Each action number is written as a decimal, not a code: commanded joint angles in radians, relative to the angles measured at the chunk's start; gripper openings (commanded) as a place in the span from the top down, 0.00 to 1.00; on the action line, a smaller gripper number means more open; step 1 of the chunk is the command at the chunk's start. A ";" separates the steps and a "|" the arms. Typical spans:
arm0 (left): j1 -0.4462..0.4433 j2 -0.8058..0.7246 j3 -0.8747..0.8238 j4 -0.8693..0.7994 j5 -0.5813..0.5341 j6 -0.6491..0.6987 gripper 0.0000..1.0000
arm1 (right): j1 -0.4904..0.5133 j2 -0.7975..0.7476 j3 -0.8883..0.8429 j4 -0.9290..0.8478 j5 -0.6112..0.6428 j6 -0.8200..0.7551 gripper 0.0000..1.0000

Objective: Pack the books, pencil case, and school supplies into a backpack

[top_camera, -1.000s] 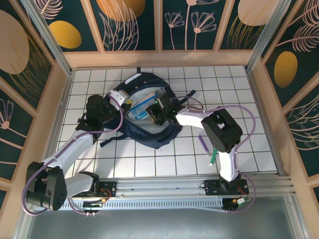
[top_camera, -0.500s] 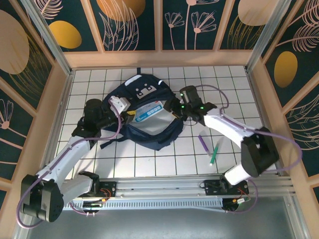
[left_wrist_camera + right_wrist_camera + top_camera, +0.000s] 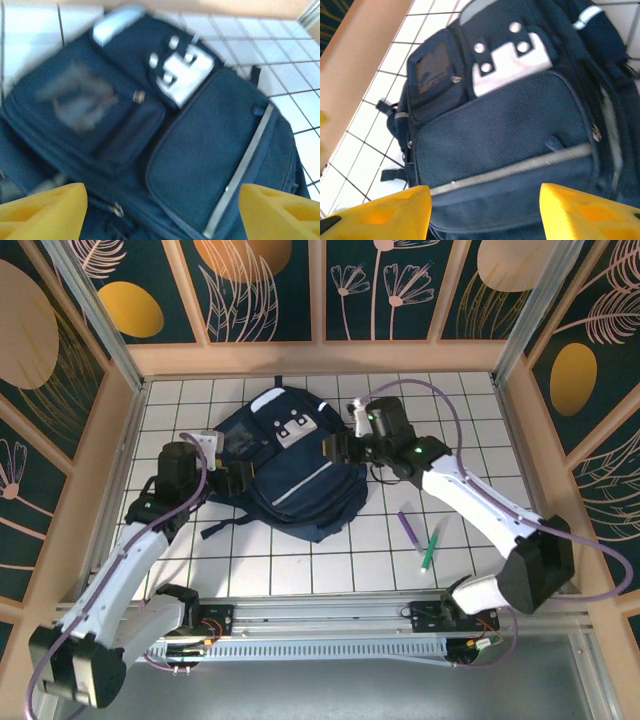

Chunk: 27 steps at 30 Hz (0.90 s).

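The white tiled table (image 3: 500,470) holds everything. The big blue backpack (image 3: 295,480) lies flat in the middle, front side up. The left end effector (image 3: 233,480) is at its left edge and the right end effector (image 3: 336,448) at its right edge. Both have fingers wide apart and hold nothing. The purple pen (image 3: 410,527) and green pen (image 3: 429,550) lie close together right of the backpack, nearer the arm bases, pointing roughly away from them. The right arm is nearer, so it looks best for picking them up.
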State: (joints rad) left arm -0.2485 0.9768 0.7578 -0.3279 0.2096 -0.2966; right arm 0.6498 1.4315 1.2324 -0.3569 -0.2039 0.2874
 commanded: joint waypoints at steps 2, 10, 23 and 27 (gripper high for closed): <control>0.082 0.177 0.007 -0.107 0.132 -0.252 0.25 | 0.103 0.128 0.116 -0.028 0.059 -0.114 0.40; 0.118 0.397 0.127 -0.103 -0.065 -0.353 0.22 | 0.263 0.295 0.111 0.108 0.094 0.004 0.40; 0.118 0.600 0.141 0.012 -0.096 -0.398 0.63 | 0.452 0.562 0.244 -0.071 0.746 0.120 0.07; 0.117 0.604 0.103 0.033 -0.047 -0.384 0.79 | 0.403 0.542 0.183 -0.088 0.839 0.112 0.09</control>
State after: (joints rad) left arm -0.1364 1.5658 0.8951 -0.2977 0.1478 -0.6830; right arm 1.1034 1.9823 1.4429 -0.3752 0.4400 0.3737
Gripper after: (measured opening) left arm 0.231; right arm 0.910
